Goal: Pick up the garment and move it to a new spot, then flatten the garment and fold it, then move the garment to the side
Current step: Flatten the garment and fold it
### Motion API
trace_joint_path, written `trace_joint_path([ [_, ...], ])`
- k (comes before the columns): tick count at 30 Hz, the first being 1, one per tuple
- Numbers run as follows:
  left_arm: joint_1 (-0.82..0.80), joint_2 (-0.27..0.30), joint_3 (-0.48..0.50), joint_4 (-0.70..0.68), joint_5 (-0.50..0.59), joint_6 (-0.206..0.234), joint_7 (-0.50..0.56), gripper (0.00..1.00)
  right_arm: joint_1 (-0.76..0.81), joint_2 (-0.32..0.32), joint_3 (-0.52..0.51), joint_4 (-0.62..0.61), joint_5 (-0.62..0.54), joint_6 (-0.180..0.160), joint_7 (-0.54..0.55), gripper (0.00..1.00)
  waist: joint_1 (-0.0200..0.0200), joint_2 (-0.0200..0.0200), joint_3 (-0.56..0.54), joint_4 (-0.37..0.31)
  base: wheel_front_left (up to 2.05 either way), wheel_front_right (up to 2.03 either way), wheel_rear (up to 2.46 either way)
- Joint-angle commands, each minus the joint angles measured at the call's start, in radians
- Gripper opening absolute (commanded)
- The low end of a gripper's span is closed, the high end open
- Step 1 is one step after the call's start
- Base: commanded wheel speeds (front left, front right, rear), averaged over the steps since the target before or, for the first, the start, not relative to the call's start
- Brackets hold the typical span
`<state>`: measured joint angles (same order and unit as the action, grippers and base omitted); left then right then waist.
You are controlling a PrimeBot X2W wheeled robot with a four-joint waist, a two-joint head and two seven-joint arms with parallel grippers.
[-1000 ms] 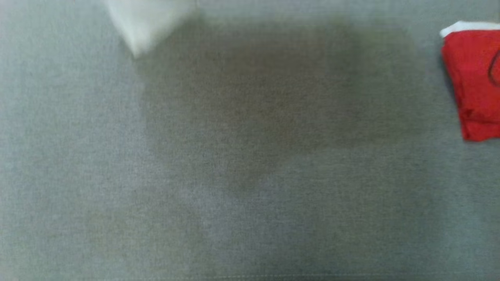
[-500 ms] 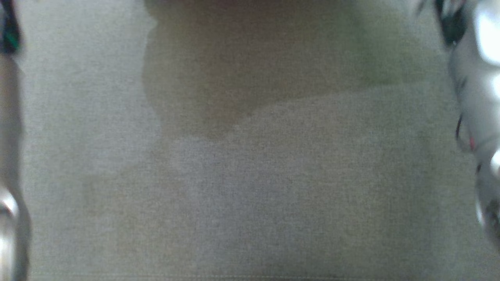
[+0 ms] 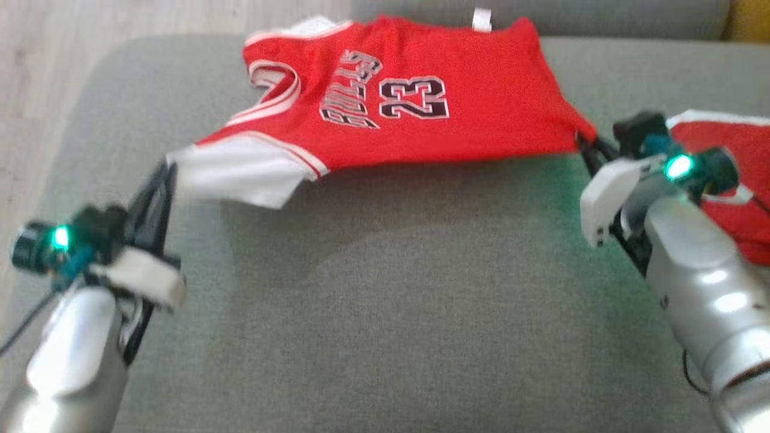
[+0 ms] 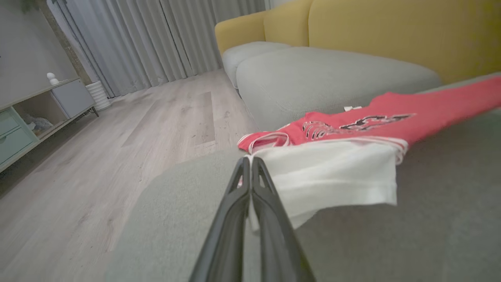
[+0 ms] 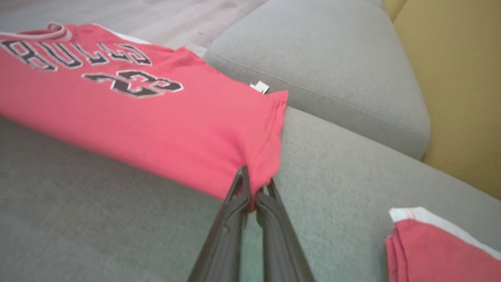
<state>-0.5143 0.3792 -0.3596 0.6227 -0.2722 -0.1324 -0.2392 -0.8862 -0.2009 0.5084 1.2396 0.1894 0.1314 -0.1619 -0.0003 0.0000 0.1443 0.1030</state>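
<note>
"BULLS", "23" on jersey (image 3: 493, 114) (black print)

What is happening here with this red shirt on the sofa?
The robot holds a red jersey stretched between its two arms over the grey sofa cushion. The left tool is shut on the white sleeve, the right tool on a corner of the hem. The near edge hangs above the cushion; the jersey is not yet folded. Another red garment lies folded at the robot's right.
</note>
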Motion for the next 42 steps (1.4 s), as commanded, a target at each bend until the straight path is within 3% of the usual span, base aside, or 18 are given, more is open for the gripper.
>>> trace_joint_path([
  [1, -0.019, 0.066, 0.032, -0.043, 0.007, 0.002, 0.005, 0.0, 0.004, -0.007, 0.028, -0.03, 0.024, -0.001, 0.009, 0.0, 0.0003, 0.0, -0.036, 0.005, 0.0, 0.0, 0.0],
  [8, 0.156, 0.155, -0.026, -0.201, 0.008, 0.002, 0.128, 0.0, 0.121, -0.091, 0.233, -0.179, 0.242, -0.001, 0.163, 0.0, 0.0003, 0.0, -0.097, 0.0, 0.0, 0.0, 0.0],
  [15, 0.315, 0.223, -0.047, -0.386, -0.043, 0.002, 0.279, 0.0, 0.199, -0.244, 0.413, -0.423, 0.509, -0.001, 0.35, 0.0, 0.0003, 0.0, -0.145, -0.011, 0.0, 0.0, 0.0],
  [26, 0.52, 0.305, -0.028, -0.654, -0.157, 0.028, 0.471, 0.0, 0.281, -0.417, 0.533, -0.697, 0.791, -0.001, 0.531, 0.0, 0.0003, 0.0, -0.192, -0.021, 0.0, 0.0, 0.0],
  [34, 0.494, 0.303, -0.01, -0.699, -0.159, 0.054, 0.471, 0.0, 0.273, -0.438, 0.513, -0.731, 0.823, -0.001, 0.505, 0.0, 0.0003, 0.0, -0.174, -0.015, 0.0, 0.0, 0.0],
  [42, 0.357, 0.286, -0.024, -0.628, -0.169, 0.032, 0.477, 0.0, 0.214, -0.407, 0.486, -0.7, 0.815, -0.001, 0.494, 0.0, 0.0003, 0.0, -0.105, -0.015, 0.0, 0.0, 0.0],
])
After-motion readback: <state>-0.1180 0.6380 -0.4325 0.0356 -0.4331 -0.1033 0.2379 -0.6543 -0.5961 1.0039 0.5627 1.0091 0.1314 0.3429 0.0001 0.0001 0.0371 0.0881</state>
